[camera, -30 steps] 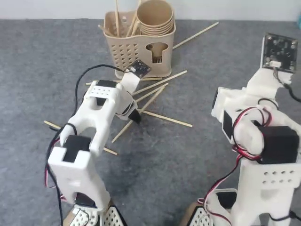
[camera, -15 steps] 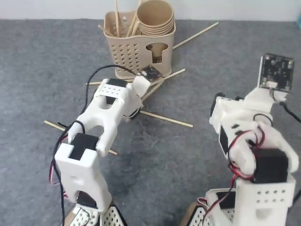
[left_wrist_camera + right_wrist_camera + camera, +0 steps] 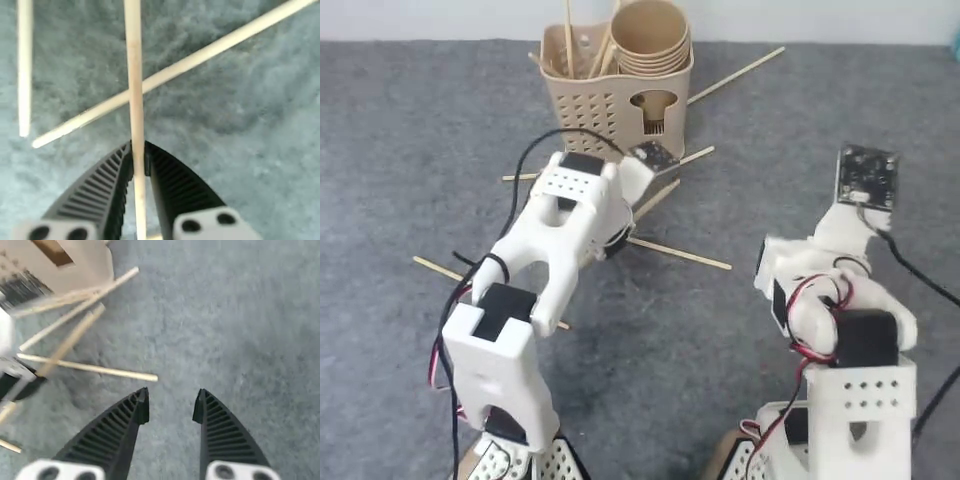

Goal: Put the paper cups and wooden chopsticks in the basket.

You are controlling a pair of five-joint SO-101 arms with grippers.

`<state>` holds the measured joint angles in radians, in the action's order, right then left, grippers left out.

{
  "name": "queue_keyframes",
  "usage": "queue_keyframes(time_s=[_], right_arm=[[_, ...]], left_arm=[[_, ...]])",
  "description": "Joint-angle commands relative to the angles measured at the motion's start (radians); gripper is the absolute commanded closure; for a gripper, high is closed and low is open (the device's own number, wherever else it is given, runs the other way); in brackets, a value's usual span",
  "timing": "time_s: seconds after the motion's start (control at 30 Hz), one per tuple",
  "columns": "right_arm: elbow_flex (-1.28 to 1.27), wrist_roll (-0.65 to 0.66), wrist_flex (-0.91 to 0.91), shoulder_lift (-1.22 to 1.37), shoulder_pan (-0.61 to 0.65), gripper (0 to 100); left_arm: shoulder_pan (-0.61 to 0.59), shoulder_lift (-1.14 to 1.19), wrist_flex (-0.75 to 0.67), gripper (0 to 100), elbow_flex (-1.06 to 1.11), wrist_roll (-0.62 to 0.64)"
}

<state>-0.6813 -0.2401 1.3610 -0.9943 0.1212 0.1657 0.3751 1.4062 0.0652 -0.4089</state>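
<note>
Left arm [image 3: 570,215] stays nearly in place, and a chopstick [image 3: 134,75] is now pinched in the left gripper [image 3: 138,155]. Right arm [image 3: 830,270] sinks back toward 7 o'clock, folding down.

Grey felt-like mat [image 3: 400,130] over the tabletop [image 3: 880,110], nap fuzzy and faintly mottled with lighter and darker flecks. Reaches the left, right and near edges of the high view. Same coarse grey fibre up close in both wrist views. Ends along the far edge at a pale, whitish strip [image 3: 440,18], plain; wall or bare surface, cannot tell. Small teal patch [image 3: 956,42] at the far right corner, cut off, too little to name. Soft, even light from above; shadows on the mat short and blurred.
</note>
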Motion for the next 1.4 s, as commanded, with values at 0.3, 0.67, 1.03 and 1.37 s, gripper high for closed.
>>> queue_keyframes(time_s=[0.3,0.67,1.03,1.37], right_arm=[[-0.224,0.18,-0.188,0.022,0.26,84.0],[-0.219,0.224,-0.438,0.463,0.323,84.0],[-0.222,0.315,-0.602,0.567,0.331,84.0],[-0.227,0.376,-0.699,0.57,0.383,84.0]], left_arm=[[-0.026,-0.02,0.324,99,-0.498,0.018],[-0.084,-0.176,0.344,99,-0.831,0.075],[-0.083,-0.216,0.334,99,-0.972,0.077],[-0.084,-0.207,0.213,99,-1.115,0.203]])
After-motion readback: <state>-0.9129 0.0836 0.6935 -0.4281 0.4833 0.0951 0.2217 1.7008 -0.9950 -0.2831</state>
